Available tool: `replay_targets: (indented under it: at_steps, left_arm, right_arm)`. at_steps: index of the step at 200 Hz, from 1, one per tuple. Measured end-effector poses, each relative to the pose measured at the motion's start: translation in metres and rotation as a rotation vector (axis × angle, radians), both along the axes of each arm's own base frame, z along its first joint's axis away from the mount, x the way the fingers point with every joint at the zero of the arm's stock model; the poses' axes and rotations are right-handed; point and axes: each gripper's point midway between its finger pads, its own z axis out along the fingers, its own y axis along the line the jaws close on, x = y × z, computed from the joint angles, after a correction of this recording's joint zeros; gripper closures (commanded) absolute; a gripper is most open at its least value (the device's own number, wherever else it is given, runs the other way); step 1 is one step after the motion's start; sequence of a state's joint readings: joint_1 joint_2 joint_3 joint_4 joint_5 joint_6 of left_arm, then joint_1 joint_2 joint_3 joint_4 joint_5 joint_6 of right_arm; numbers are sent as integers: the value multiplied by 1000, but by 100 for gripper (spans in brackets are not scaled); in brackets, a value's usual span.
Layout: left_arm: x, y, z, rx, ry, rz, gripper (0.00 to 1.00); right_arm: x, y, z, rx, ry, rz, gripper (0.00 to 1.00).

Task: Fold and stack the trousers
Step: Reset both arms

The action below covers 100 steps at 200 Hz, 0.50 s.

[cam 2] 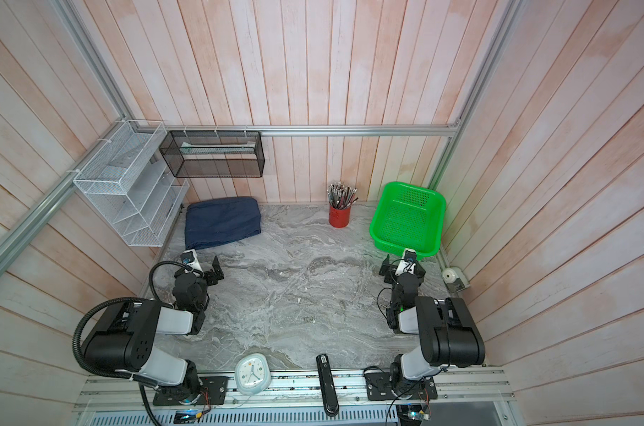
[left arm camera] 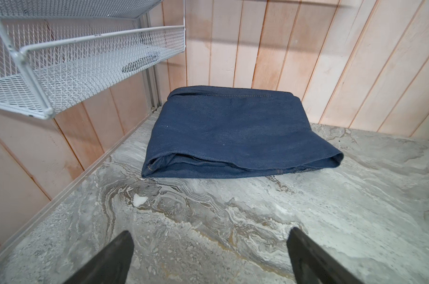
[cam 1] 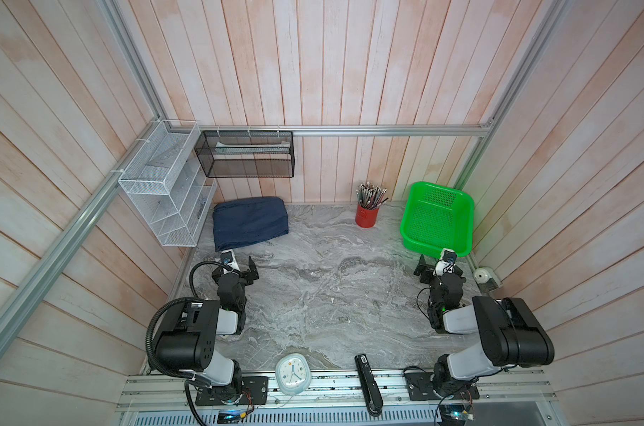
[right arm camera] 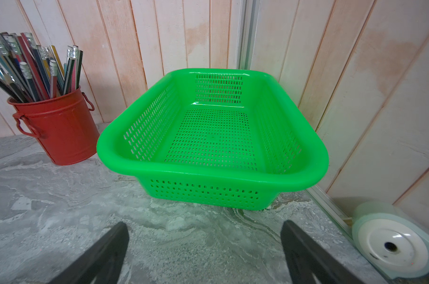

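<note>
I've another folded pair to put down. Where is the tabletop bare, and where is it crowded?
Bare: the middle of the table, bordered by the trousers and pencil cup behind, clock and stapler in front, left claw and right claw at the sides. Also the back strip between trousers and cup. Crowded: around the green basket.

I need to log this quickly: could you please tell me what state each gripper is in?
Left gripper: open, holding nothing.
Right gripper: open, holding nothing.

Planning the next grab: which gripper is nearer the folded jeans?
Left. The left gripper sits just short of the trousers, open, not touching. The right gripper is far across, open, facing the green basket.
</note>
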<state>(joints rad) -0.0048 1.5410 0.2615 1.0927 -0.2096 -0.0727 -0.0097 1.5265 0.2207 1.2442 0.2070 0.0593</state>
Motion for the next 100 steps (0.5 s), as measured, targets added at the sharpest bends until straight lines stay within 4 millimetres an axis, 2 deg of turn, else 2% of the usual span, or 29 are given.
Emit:
replay_targets:
  at_steps: [100]
  left_arm:
    - [0,0,0,1,-1,-1,0]
  right_arm:
    - [0,0,-3,0,11,1,2]
